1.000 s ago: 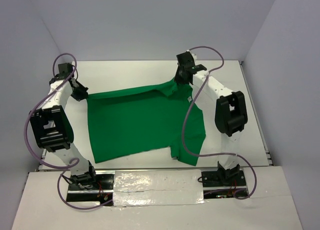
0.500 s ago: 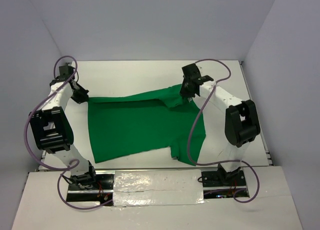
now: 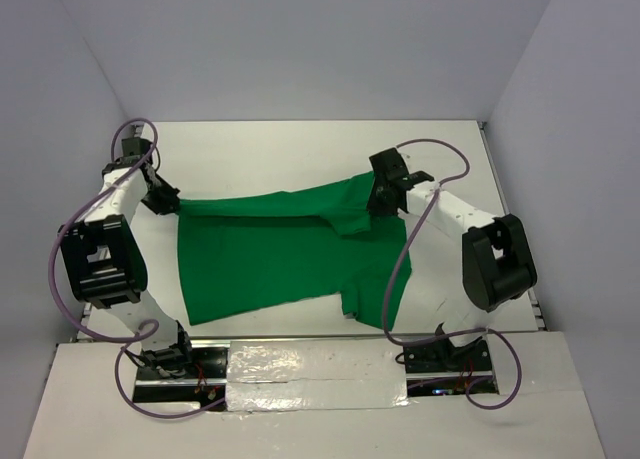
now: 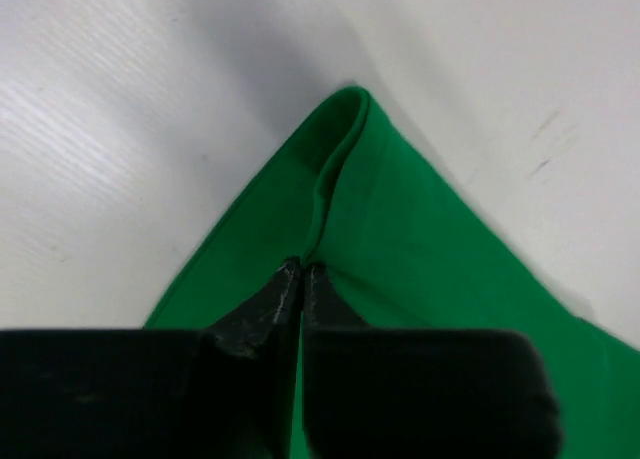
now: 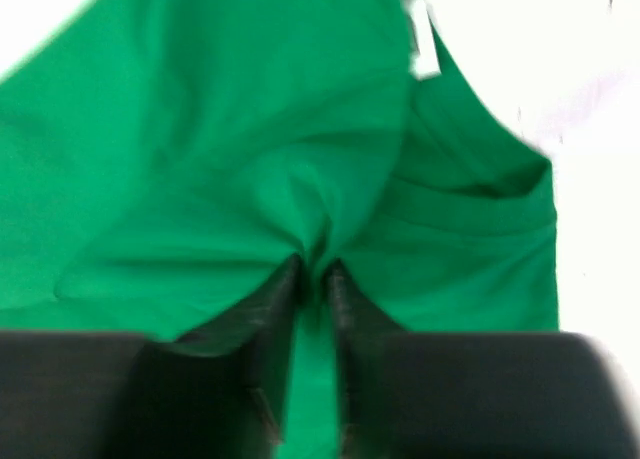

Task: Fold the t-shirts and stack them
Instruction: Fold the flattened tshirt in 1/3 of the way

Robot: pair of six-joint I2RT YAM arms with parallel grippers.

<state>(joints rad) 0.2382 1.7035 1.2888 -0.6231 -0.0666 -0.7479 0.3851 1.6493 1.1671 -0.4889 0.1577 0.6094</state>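
Left gripper (image 4: 302,271), fingers pressed together, pinches a folded corner of the shirt (image 3: 280,254). Right gripper (image 5: 312,269) likewise pinches bunched cloth near the collar. The shirt lies on the table (image 3: 280,144) between the arms, its far edge stretched between both grippers.

The right wrist view is blurred: the white label (image 5: 424,49) on the green t-shirt (image 5: 200,129) is unreadable, and the frame edges cut the cloth off.
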